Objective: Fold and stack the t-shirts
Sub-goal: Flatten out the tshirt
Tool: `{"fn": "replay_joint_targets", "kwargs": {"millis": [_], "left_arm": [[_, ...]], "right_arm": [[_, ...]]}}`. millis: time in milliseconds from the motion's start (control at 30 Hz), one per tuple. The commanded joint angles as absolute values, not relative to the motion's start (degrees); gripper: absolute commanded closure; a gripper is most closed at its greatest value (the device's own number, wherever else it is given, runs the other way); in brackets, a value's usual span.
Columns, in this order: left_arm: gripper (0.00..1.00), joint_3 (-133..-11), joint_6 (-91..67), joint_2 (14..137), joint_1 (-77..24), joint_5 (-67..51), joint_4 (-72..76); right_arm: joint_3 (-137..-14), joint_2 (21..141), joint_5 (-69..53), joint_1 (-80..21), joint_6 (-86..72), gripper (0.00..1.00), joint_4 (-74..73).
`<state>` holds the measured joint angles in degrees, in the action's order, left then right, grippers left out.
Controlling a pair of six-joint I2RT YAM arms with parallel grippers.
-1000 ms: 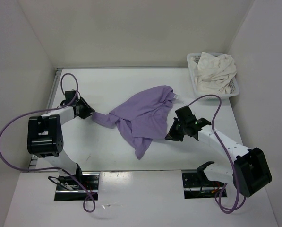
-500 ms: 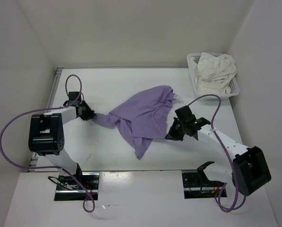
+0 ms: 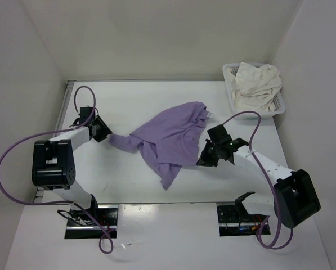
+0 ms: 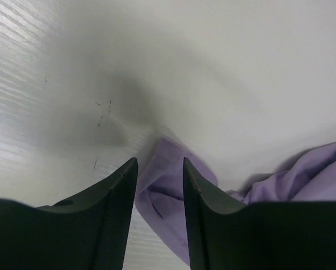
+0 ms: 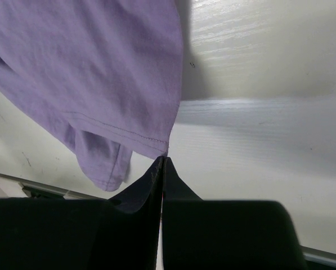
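My left gripper (image 3: 104,134), middle left, has its fingers narrowly apart around a sleeve of the one lavender shirt (image 3: 170,138), which lies mid-frame; I cannot tell if it pinches. My right gripper (image 3: 204,159) is pressed together on the shirt's hem. Upper right, one basket (image 3: 229,90) holds one cream shirt (image 3: 258,84).

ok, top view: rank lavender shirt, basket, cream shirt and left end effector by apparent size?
1. lavender shirt
2. basket
3. cream shirt, which nearly fills the basket, so it's a close call
4. left end effector
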<state>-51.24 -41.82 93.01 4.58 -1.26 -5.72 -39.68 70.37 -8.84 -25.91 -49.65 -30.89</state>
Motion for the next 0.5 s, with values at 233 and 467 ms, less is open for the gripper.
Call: {"fn": "replay_joint_targets", "kwargs": {"millis": [233,467], "left_arm": [[0.50,-52.73,-40.17,99.66,4.57,-4.56,-7.04],[0.82,-53.26,-40.17,99.67,4.57,-5.27,-6.50]], "right_arm": [[-43.07,71.19,-8.79,-25.58,-47.81,1.00,-28.04],[-44.30,71.72,-8.18,-25.58,-47.81,1.00,-28.04]]}}
